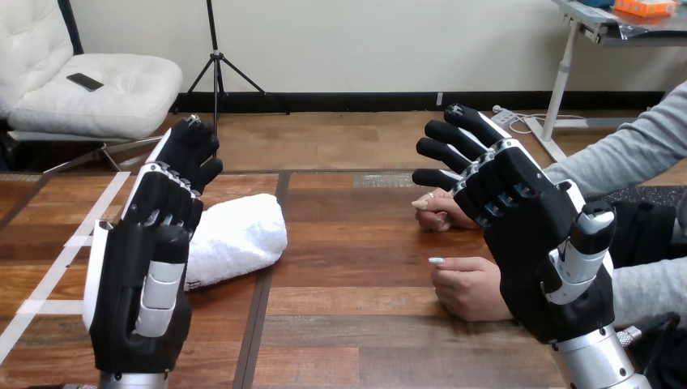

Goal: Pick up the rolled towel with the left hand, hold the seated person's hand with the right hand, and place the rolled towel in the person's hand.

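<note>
A white rolled towel [237,241] lies on the wooden table [356,243], left of centre. My left hand [150,259] is raised in front of the towel's left end with fingers straight, open, holding nothing. My right hand [526,235] is raised at the right, fingers spread and straight, open. Two of the person's hands rest on the table at the right: the farther hand [440,212] sits just behind my right hand's fingers, and the nearer hand [468,285] is loosely curled beside my right palm. My right hand touches neither one.
The person's grey sleeves [640,154] come in from the right edge. White tape strips [57,267] cross the table's left part. A dark seam [267,275] runs front to back through the tabletop.
</note>
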